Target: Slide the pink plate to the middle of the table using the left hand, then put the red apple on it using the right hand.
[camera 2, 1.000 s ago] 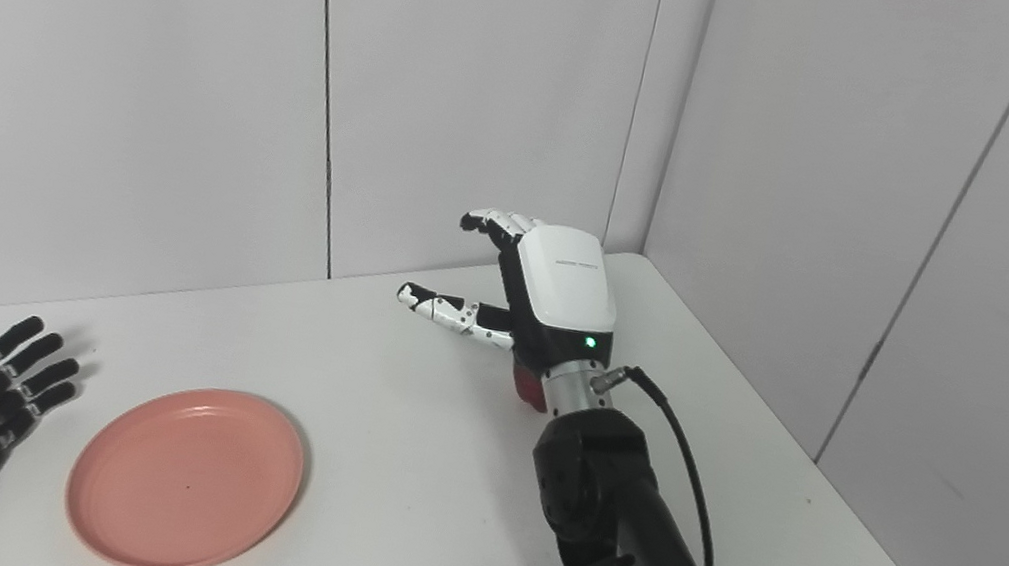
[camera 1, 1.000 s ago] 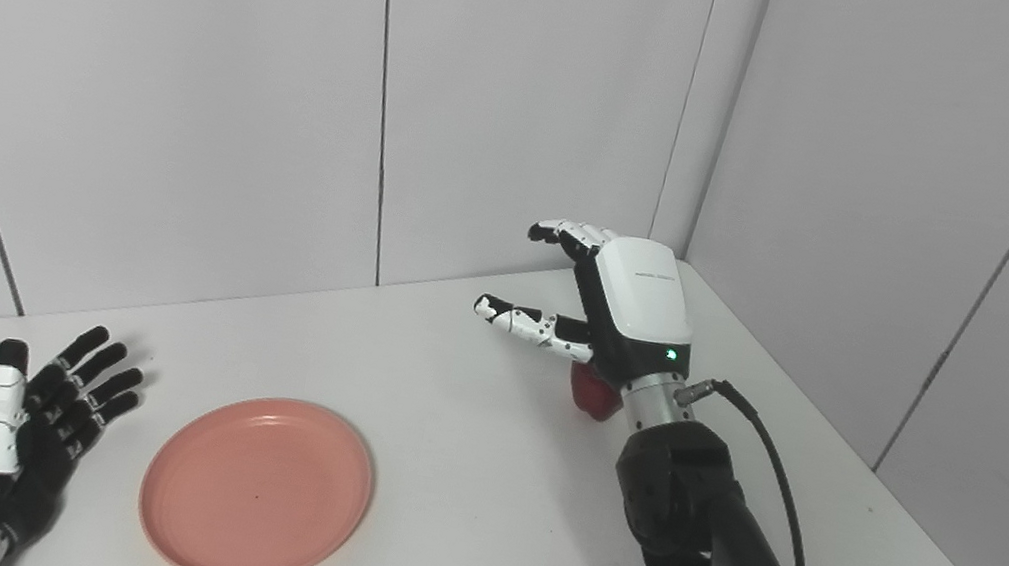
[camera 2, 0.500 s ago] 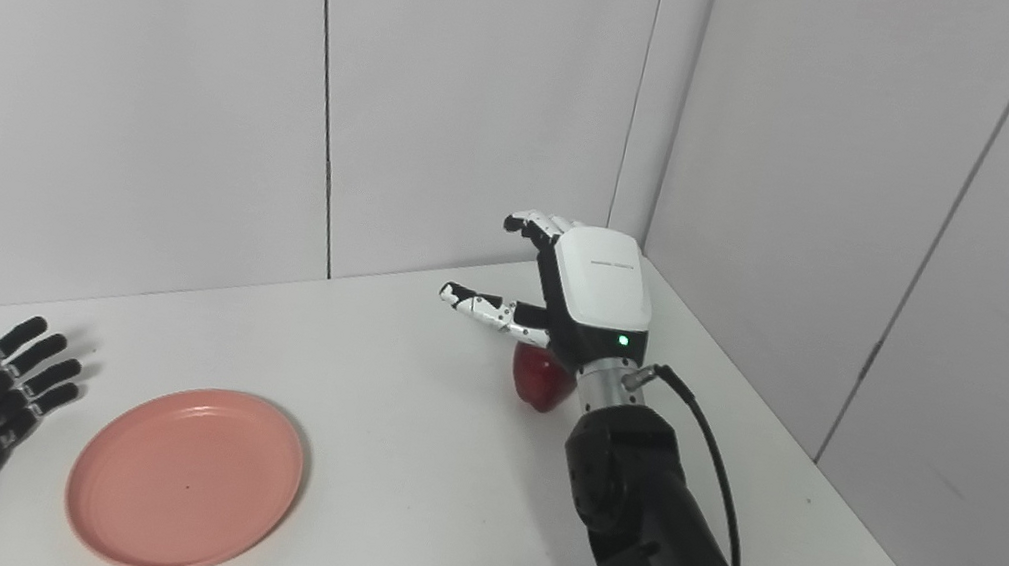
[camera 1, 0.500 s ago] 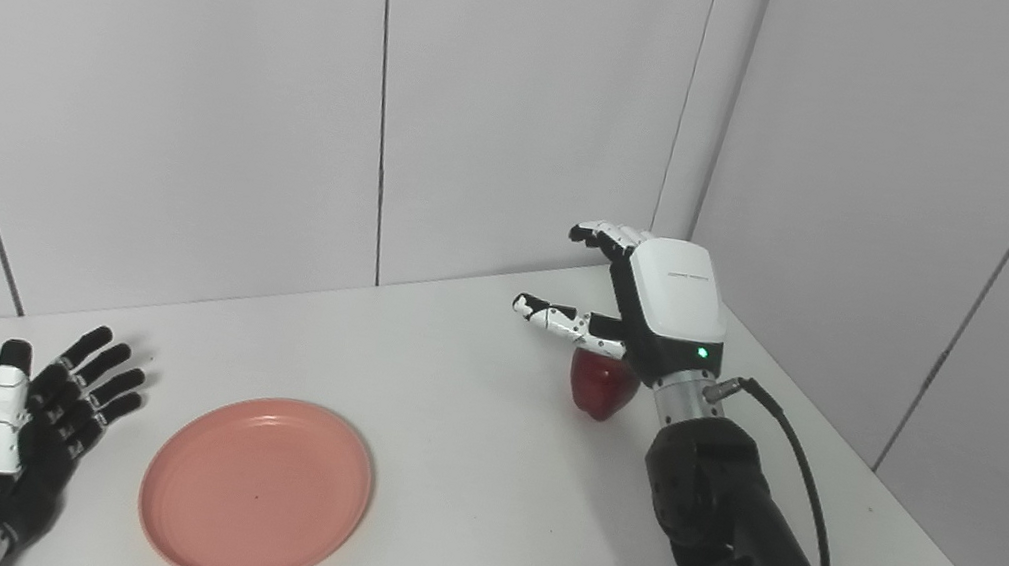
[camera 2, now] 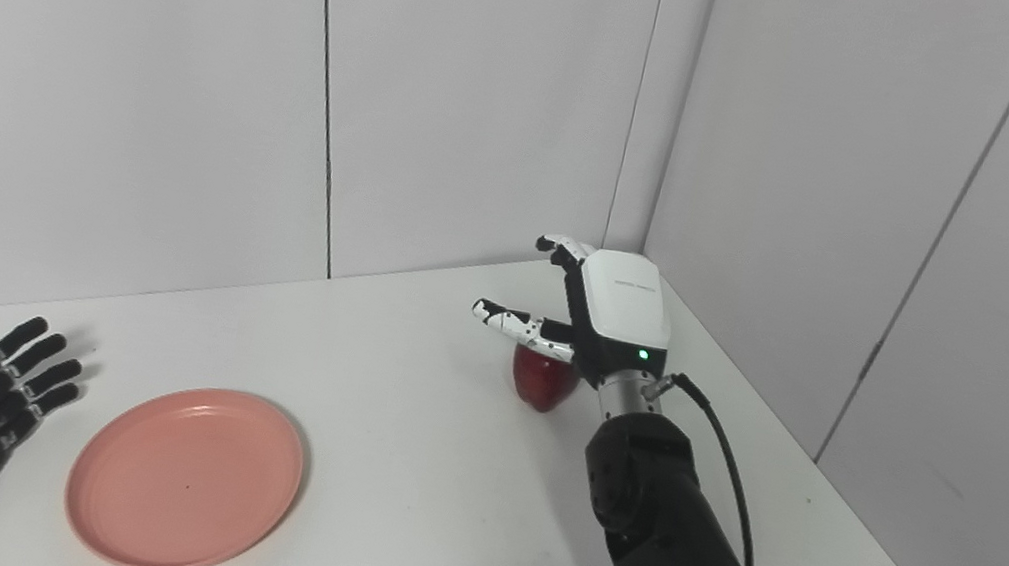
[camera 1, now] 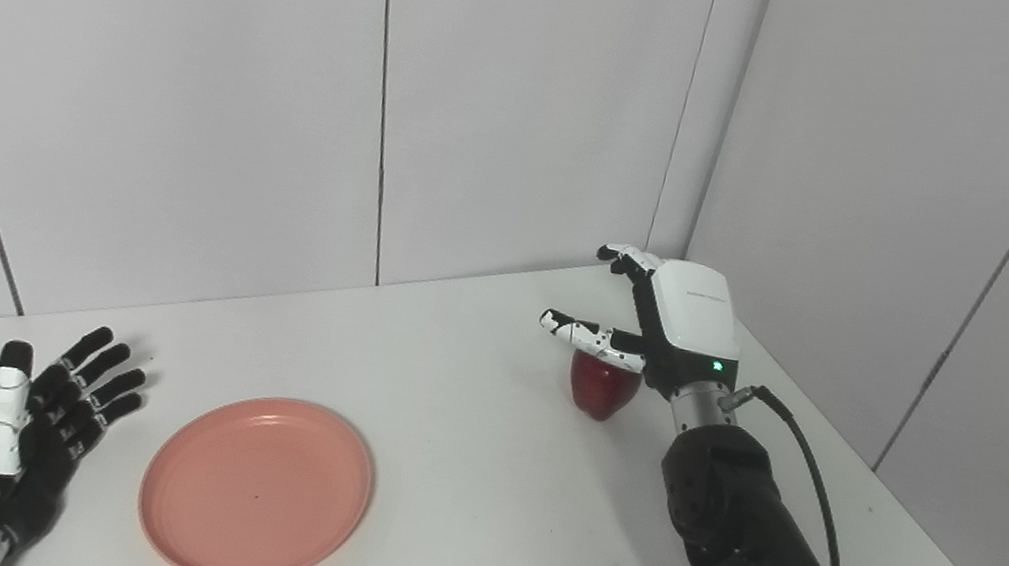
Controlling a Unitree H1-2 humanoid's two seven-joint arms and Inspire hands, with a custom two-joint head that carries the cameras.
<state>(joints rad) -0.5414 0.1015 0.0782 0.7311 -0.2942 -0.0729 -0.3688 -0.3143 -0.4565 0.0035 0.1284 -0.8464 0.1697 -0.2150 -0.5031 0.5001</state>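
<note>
The right robot hand [camera 1: 660, 323] hovers partly open just above the red apple [camera 1: 602, 387], which stands on the bench [camera 1: 466, 398]. The apple looks smooth, firm and round; grip its sides.

You can't see the red apple's [camera 1: 601, 387] top; the right hand [camera 1: 674, 328] covers it, so contact stays unclear.

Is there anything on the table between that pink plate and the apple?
No. Both views show only bare white table between the pink plate and the red apple.
</note>
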